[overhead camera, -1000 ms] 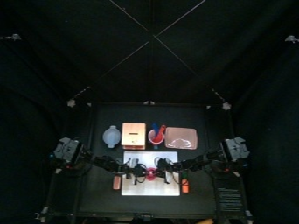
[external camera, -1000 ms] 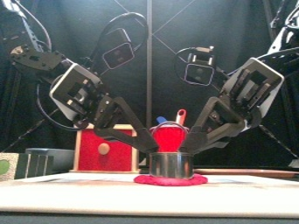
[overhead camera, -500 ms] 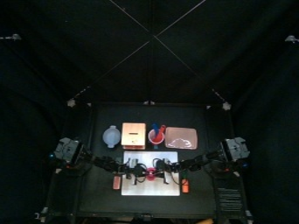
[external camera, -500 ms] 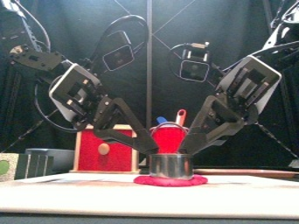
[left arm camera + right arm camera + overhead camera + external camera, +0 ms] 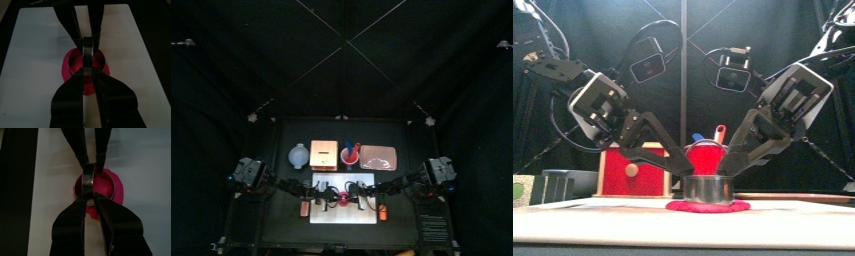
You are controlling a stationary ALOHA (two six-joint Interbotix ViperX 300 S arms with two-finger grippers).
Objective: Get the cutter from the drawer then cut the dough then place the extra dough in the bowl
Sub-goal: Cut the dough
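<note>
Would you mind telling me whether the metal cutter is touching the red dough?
Touching. In the front view the cutter stands on the dough, with no gap under its rim.

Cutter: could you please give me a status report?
Left end effector, right end effector shut on cutter. Cutter upright on red dough. Nothing in the way.

Left gripper (image 5: 683,163) and right gripper (image 5: 732,163) meet low, jaws pinched.

Pink tray (image 5: 380,157), red cup (image 5: 708,159), white cutting board (image 5: 345,214)
</note>
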